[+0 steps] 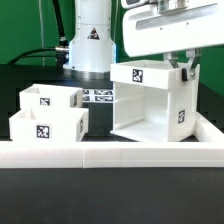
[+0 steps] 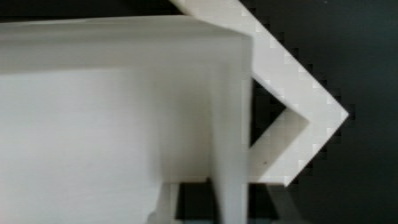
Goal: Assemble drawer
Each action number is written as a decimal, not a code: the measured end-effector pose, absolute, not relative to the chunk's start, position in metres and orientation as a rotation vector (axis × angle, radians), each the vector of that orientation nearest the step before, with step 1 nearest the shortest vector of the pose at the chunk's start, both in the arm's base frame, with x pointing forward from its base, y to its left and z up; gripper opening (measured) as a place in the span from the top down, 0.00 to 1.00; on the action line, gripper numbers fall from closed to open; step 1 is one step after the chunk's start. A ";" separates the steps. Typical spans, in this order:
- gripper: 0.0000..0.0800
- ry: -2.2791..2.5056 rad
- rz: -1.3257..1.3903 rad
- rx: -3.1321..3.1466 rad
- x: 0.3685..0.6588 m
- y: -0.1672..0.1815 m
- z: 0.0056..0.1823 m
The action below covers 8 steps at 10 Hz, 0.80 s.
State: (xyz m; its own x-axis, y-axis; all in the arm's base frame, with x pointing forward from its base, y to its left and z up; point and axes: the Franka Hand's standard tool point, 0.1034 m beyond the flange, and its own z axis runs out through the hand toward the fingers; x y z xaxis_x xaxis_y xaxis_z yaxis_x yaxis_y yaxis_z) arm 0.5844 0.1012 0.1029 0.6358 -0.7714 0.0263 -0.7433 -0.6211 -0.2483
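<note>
The tall open-fronted box casing (image 1: 150,100) stands on the table at the exterior view's right, its open front toward the camera and tags on its top and side. My gripper (image 1: 185,62) comes down from above onto the top edge of the casing's right wall. In the wrist view that wall (image 2: 107,120) runs straight between my two dark fingers (image 2: 187,205), which press on it from both sides; my gripper (image 2: 231,205) is shut on it. Two small trays (image 1: 50,97) (image 1: 45,127) sit one behind the other at the exterior view's left.
A long low white rail (image 1: 110,155) runs along the front and turns up the right side; it also shows in the wrist view (image 2: 294,90). The marker board (image 1: 100,96) lies behind the trays. The arm's base (image 1: 88,40) stands at the back.
</note>
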 end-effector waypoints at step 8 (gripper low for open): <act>0.93 1.754 -0.145 -2.258 0.591 0.096 0.106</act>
